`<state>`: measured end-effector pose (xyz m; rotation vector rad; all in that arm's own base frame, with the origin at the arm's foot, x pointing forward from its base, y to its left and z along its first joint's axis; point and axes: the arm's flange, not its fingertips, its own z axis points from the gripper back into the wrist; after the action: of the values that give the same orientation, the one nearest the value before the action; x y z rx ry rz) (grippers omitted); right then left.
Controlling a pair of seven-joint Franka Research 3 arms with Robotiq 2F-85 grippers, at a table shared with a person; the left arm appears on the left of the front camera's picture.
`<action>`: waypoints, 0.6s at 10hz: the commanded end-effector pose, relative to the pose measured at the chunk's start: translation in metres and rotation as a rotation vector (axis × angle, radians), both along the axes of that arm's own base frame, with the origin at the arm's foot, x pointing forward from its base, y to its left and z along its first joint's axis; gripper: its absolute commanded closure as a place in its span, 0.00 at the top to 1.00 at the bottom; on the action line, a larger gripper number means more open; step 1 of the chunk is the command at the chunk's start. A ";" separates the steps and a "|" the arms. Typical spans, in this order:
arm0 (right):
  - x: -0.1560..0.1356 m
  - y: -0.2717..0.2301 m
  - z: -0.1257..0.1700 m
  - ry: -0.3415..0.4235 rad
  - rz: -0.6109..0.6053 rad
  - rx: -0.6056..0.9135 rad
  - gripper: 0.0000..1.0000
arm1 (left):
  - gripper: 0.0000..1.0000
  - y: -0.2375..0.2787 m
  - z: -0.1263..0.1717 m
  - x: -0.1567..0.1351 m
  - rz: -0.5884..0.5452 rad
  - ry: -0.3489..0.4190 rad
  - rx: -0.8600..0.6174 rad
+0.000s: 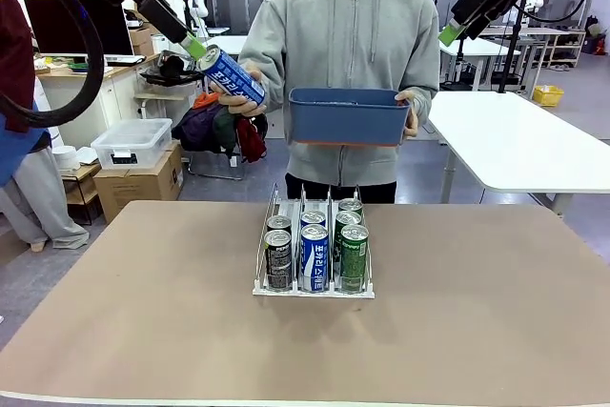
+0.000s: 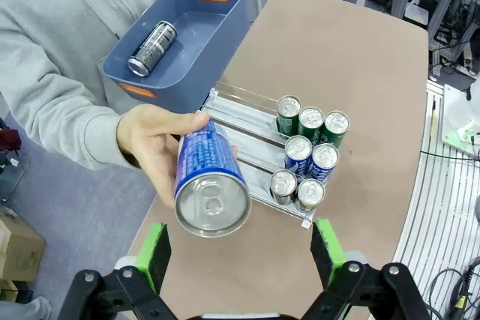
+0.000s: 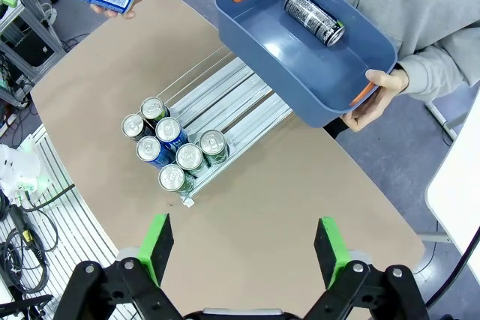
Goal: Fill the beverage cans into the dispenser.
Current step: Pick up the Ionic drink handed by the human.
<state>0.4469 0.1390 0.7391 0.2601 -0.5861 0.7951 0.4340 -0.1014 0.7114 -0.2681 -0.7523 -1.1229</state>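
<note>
The dispenser (image 1: 289, 205) stands mid-table with several beverage cans (image 1: 314, 256) in its three lanes: black on the left, blue-and-white in the middle, green on the right. The person holds out one more blue-and-white can (image 1: 232, 76), silver top towards my left gripper (image 1: 196, 46). That gripper is open, with the can (image 2: 210, 185) just ahead of its fingers and nothing gripped. The person's other hand holds a blue bin (image 1: 348, 119) with a black can (image 2: 152, 48) lying inside. High at the right, my right gripper (image 1: 448, 33) hangs open and empty over the table (image 3: 244, 249).
The back halves of the dispenser lanes (image 3: 225, 95) are bare. A white table (image 1: 534, 140) stands at the right, and a clear tub (image 1: 131, 143) sits on a cardboard box at the left. The person stands at the table's far edge.
</note>
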 end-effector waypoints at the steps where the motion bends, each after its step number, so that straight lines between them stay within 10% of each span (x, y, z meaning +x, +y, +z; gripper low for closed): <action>1: -0.002 -0.001 0.001 0.008 0.003 -0.002 1.00 | 1.00 0.000 -0.016 0.003 0.010 -0.035 -0.034; 6: -0.002 -0.001 0.001 0.008 0.003 -0.002 1.00 | 1.00 -0.002 -0.036 0.019 0.049 -0.094 -0.067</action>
<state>0.4469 0.1390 0.7392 0.2601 -0.5862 0.7951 0.4494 -0.1011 0.6852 -0.2383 -0.8278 -1.0606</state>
